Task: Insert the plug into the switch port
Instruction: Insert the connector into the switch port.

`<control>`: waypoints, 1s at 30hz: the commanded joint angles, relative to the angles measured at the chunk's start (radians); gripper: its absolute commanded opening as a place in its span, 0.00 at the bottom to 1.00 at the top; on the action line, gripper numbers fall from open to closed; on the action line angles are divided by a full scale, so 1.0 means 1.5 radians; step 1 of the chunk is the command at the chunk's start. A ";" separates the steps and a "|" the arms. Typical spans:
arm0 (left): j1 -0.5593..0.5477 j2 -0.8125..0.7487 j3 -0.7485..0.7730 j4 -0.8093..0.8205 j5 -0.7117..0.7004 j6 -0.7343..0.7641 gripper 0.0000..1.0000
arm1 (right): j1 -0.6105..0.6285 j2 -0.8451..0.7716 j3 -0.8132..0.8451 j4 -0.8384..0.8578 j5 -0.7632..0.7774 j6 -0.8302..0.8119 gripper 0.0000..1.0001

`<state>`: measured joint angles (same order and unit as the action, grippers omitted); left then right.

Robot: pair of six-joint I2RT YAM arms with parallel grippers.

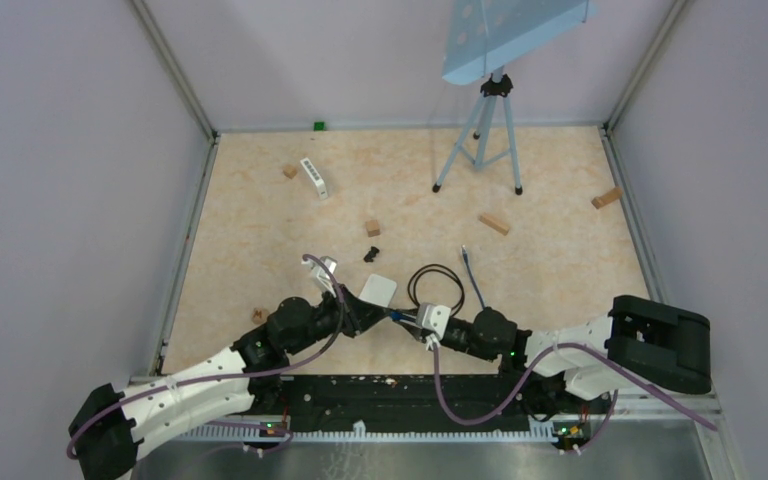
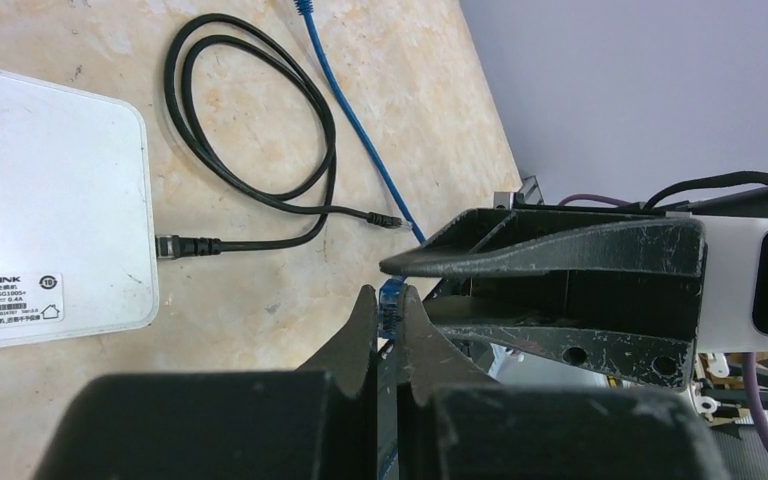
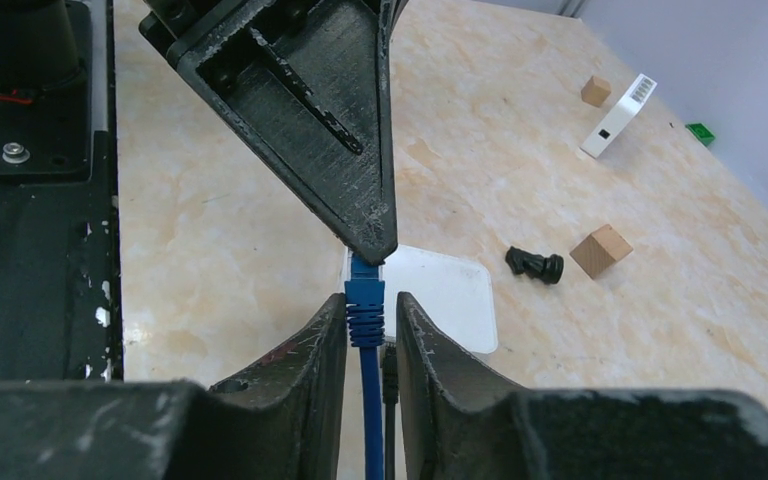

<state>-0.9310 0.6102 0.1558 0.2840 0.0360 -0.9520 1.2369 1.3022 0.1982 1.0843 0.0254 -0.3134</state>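
The white switch [image 2: 50,200] lies flat on the table with a black cable [image 2: 250,130] plugged into its side. My left gripper [image 2: 388,290] is shut on the clear blue plug [image 2: 391,300], held just in front of the switch [image 1: 378,289]. My right gripper [image 3: 371,300] faces it tip to tip. Its jaws stand narrowly on either side of the blue cable boot [image 3: 366,305]: the left finger touches the boot and a small gap shows at the right finger. The blue cable [image 2: 360,120] trails off across the table. The switch ports are hidden.
Wooden blocks [image 1: 493,223] [image 1: 607,198] [image 1: 373,228] lie scattered on the table. A small black piece [image 1: 371,254] sits near the switch. A white device [image 1: 314,177] lies at the back left and a tripod [image 1: 480,140] stands at the back. Walls enclose the table.
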 commanded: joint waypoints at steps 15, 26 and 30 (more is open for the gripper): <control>-0.002 -0.024 0.000 0.017 0.012 -0.013 0.05 | 0.006 -0.017 0.020 -0.011 0.015 0.007 0.00; 0.091 -0.045 0.052 -0.102 0.022 0.101 0.92 | -0.032 -0.086 0.060 -0.339 0.045 0.118 0.00; 0.280 0.004 0.011 -0.039 0.194 0.105 0.80 | -0.090 -0.091 0.053 -0.374 -0.023 0.167 0.00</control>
<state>-0.6998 0.5583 0.2012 0.1600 0.1154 -0.8394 1.1706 1.1862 0.2604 0.6357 0.0792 -0.1658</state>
